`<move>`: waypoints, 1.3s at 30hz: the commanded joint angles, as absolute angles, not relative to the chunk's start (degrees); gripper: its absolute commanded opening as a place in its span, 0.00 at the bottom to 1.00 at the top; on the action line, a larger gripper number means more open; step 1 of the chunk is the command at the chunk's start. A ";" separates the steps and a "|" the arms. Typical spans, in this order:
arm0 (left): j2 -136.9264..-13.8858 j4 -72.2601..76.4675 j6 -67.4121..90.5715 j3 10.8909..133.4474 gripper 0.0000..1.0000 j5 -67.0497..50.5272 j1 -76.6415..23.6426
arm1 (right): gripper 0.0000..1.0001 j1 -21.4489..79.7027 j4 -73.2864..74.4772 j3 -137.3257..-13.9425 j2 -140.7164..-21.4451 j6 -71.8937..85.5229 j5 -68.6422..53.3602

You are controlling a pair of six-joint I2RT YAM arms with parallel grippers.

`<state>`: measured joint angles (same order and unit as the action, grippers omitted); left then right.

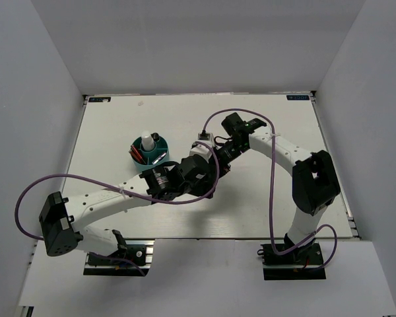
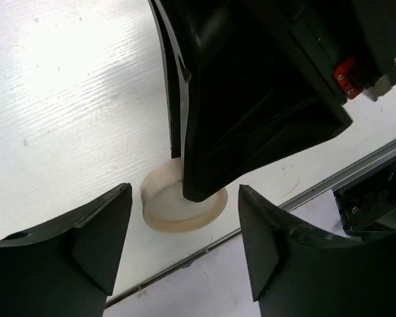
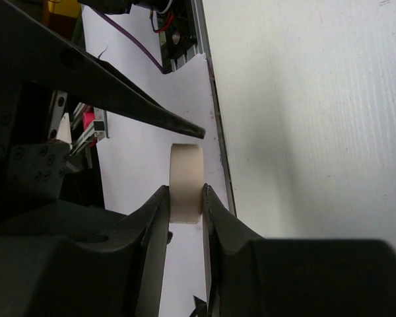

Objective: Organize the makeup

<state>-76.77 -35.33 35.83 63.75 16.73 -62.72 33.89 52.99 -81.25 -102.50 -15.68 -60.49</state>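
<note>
You are looking down on a white table (image 1: 119,125) boxed in on three sides by plain pale grey panels: the left wall (image 1: 33,105), the back wall (image 1: 198,39) and the right wall (image 1: 373,105). Small blue labels (image 1: 99,99) sit at its two far corners. A metal rail (image 1: 218,235) runs along the near edge, with a white sheet (image 1: 204,277) beyond it. The light is soft and even. In the left wrist view it glares off the ribbed tabletop.
</note>
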 commanded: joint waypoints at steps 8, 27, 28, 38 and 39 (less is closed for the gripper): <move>-71.72 -35.06 37.00 64.77 0.85 18.54 -62.49 | 0.05 33.93 53.17 -83.76 -103.54 -16.96 -59.50; -47.12 -60.90 53.07 69.08 0.83 31.10 -62.49 | 0.04 33.31 53.71 -106.24 -113.55 -28.63 -43.17; -46.76 -61.26 53.69 69.34 0.83 31.98 -62.49 | 0.04 33.31 53.18 -107.65 -113.82 -29.70 -42.72; -44.75 -63.89 61.42 71.01 0.82 39.72 -62.49 | 0.00 40.24 36.14 -111.10 -113.38 -40.34 -37.27; -44.13 -64.24 61.78 71.10 0.82 40.77 -62.49 | 0.00 40.69 32.64 -110.57 -113.29 -40.69 -36.57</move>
<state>-46.22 -61.76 56.31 68.77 35.38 -62.72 37.85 42.39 -111.42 -115.33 -36.40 -39.00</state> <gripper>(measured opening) 0.825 0.285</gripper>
